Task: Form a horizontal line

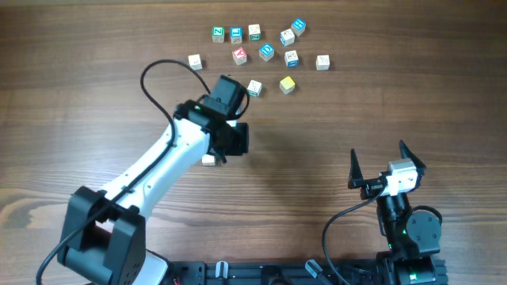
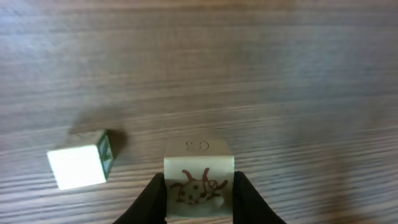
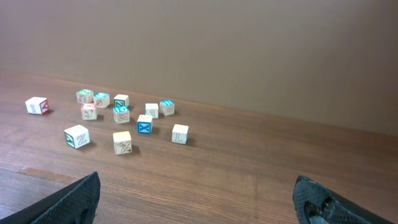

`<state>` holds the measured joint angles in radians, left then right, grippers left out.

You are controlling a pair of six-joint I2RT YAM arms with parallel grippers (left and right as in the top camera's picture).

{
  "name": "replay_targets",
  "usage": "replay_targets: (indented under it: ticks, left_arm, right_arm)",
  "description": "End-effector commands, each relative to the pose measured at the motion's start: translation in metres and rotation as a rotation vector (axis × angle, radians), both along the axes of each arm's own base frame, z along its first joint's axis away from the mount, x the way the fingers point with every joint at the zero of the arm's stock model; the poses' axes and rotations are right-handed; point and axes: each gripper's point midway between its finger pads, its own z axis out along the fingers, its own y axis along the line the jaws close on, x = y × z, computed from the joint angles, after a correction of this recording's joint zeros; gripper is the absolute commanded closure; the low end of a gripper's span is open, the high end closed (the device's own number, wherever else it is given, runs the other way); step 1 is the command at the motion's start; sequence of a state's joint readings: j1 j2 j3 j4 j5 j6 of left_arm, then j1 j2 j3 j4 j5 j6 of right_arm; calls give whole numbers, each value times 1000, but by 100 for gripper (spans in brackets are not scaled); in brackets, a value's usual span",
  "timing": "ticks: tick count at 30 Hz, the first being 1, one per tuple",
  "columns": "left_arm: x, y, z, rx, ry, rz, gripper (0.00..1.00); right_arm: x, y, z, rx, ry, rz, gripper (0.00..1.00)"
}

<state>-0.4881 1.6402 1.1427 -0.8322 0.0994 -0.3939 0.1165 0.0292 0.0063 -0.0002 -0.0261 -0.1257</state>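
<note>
My left gripper is shut on a pale wooden cube with a brown bug drawing, its black fingers pressed on both sides. From overhead that cube is hidden under the gripper. A green-edged white cube lies close beside it on the table. A short horizontal line of three cubes is in view; the other cubes lie scattered at the far side, among them a red one, a yellow one and a green-edged one. My right gripper stands open and empty near the front right.
Three cubes sit in a loose row at the far left of the cluster. One cube lies apart by the left arm's black cable. A blue cube and a white one show in the right wrist view.
</note>
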Motion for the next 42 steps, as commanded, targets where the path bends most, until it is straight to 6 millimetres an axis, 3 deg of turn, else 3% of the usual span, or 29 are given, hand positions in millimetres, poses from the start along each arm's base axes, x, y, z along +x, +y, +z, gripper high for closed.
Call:
replay_targets:
  ticks: [1,6,13,30,36,42]
  left_arm:
    - [-14,0,-24,55,10,76,78]
    - [-15,6,-44,195,-32,98,77]
    - [-12,5,-63,214,-14,115,77]
    - [-7,16,-61,268,-45,148,66]
    - [-7,16,-61,268,-46,148,56]
    - [3,18,-59,284,-99,156,56]
  right_arm:
    - [0,1,0,-5,-2,9,0]
    - [0,1,0,-5,-2,9,0]
    - [0,1,0,-5,-2,9,0]
    - [0,1,0,-5,-2,9,0]
    - [0,1,0,-5,-2,9,0]
    - [0,1,0,-4,-2,9,0]
